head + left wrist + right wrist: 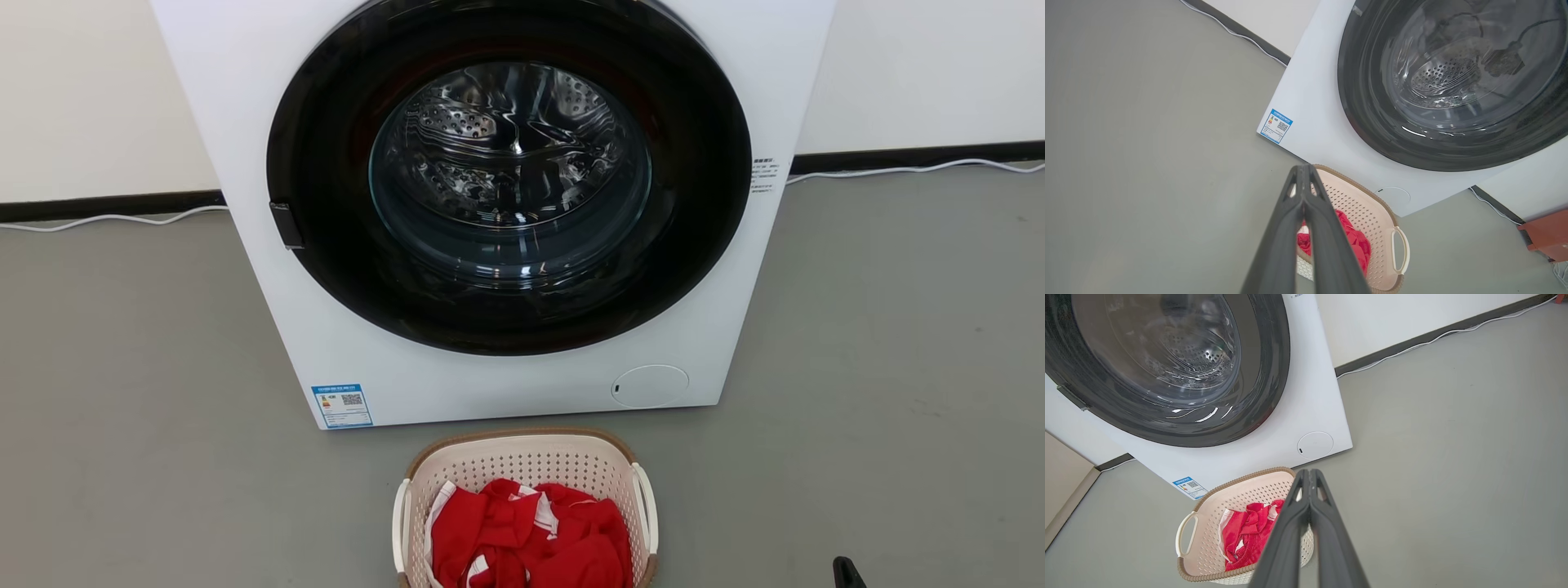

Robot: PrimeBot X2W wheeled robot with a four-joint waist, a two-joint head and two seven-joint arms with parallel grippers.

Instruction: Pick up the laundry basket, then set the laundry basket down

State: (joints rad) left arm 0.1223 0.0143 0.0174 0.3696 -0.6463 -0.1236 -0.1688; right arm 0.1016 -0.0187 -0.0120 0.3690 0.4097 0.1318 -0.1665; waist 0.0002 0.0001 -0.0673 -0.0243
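Observation:
The laundry basket (522, 465) stands on the grey floor just in front of the washing machine; it is cream with perforated walls, a brown rim and white loop handles, and holds red clothes (531, 535). In the left wrist view my left gripper (1303, 169) is shut and empty, raised above the basket (1367, 212) on its left side. My right gripper (1309, 473) is shut with nothing in it, hanging over the right side of the basket (1237, 498). A dark fingertip (847, 573) shows at the head view's lower right.
The white washing machine (490, 384) with its dark round door stands close behind the basket. White cables (114, 219) run along the black skirting on both sides. A red-brown object (1545, 234) lies on the floor at the right of the left wrist view.

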